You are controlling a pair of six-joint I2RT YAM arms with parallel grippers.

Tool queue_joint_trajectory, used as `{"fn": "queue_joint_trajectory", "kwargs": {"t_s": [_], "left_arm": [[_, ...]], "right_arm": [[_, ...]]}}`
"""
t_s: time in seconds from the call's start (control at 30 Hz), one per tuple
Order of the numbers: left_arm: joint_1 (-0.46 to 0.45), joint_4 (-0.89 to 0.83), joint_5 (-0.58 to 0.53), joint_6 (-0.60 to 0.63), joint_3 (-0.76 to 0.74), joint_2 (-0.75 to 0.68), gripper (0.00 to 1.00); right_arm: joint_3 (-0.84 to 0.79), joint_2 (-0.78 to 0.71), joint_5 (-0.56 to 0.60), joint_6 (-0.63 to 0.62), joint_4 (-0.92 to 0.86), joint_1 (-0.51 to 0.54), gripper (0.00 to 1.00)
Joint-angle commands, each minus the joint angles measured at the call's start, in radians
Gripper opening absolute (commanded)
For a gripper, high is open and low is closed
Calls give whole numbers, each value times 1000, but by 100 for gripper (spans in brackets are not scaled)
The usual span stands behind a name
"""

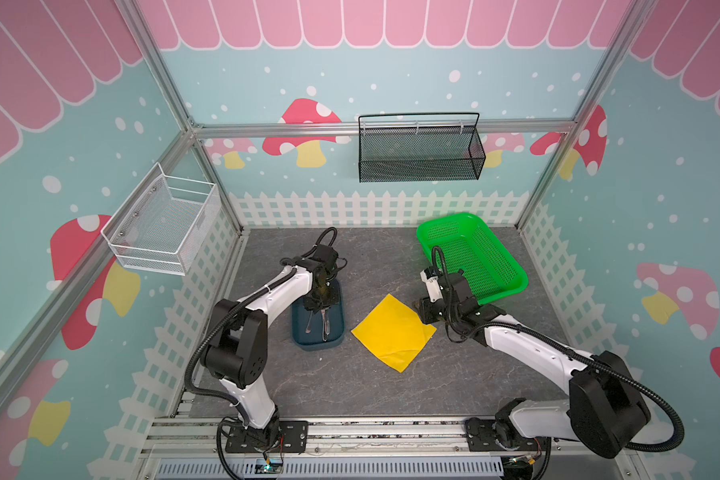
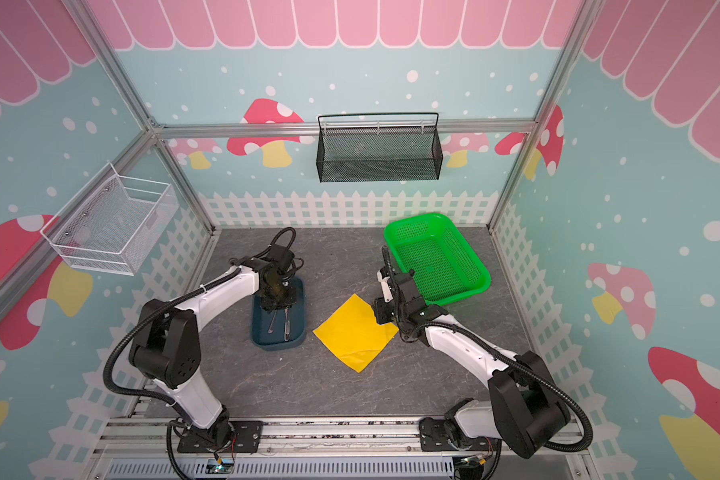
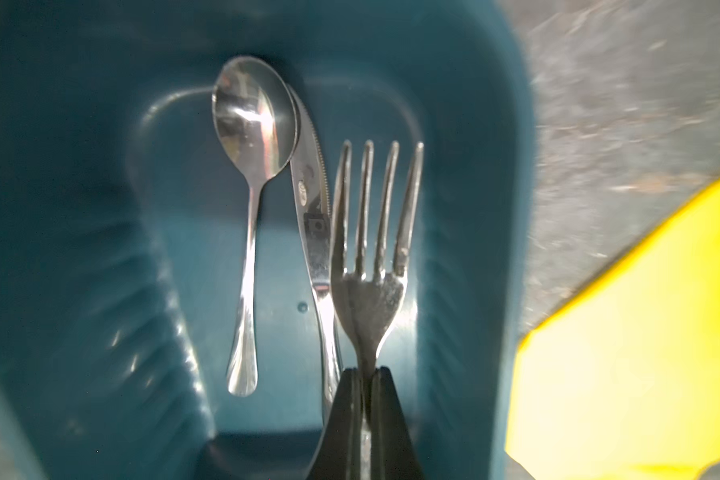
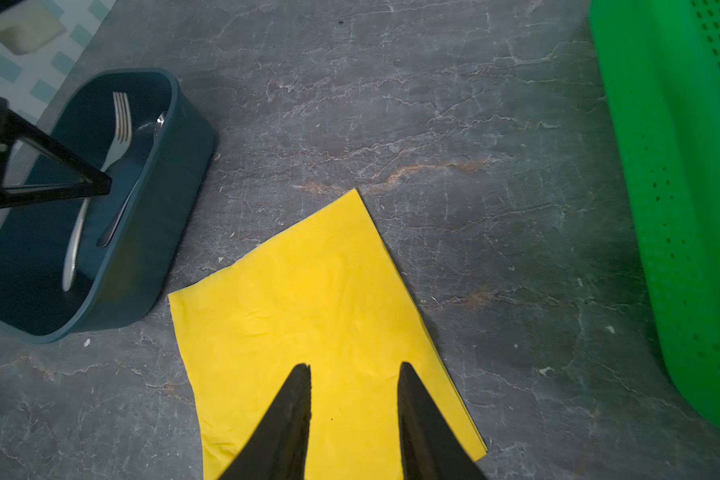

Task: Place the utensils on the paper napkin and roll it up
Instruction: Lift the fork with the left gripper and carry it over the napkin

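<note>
left claw [image 3: 364, 370] was found pressed together on the fork [image 3: 368, 291], pinching it where the head narrows into the handle, tines pointing away from the claw. the grip sat inside the dark blue tray [image 3: 474, 208]. whether the fork was clear of the tray floor could not be told.

the spoon [image 3: 254, 120] and the knife [image 3: 312, 216] lay lengthwise on the tray floor. the knife was between spoon and fork, and the spoon bowl overlapped the tip of the knife blade.

right claw [image 4: 354, 368] was spread apart with nothing between its jaws. it was poised over the yellow paper napkin [image 4: 308, 311], near one edge. its fingertips were well clear of the paper.

in both top views the napkin [image 1: 393, 332] lay flat on the grey marbled table [image 1: 391, 395], turned corner-on like a diamond, with a crease near its front corner. no utensil was on it. the tray [image 1: 300, 336] stood just beside the napkin on its left, apart from it. the left claw [image 1: 320, 301] was above the tray's far half and the right claw [image 1: 427, 309] at the napkin's right side.

further back, a green perforated basket [image 1: 491, 253] stood on the table behind the right arm. a black mesh basket [image 1: 418, 149] hung on the back wall and a white wire basket [image 1: 163, 220] on the left wall.
</note>
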Motion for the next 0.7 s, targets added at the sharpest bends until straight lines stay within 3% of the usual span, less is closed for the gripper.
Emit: {"fn": "queue_joint_trajectory", "kwargs": {"t_s": [0.0,0.17,0.33,0.67], "left_arm": [[-28,-47,-10,-41,35,-74,0],[-129,-86,-7,-97,112,-79,0],[-254,-76,18,-154,195,10,0],[-439,115,137,-337,263,243,0]], "right_arm": [[-28,-31,57,34,30,5,38],[-35,-35,62,53,36,-2,39],[-59,-36,19,102,50,-40,40],[-151,-116,-27,148,79,-138,41]]}}
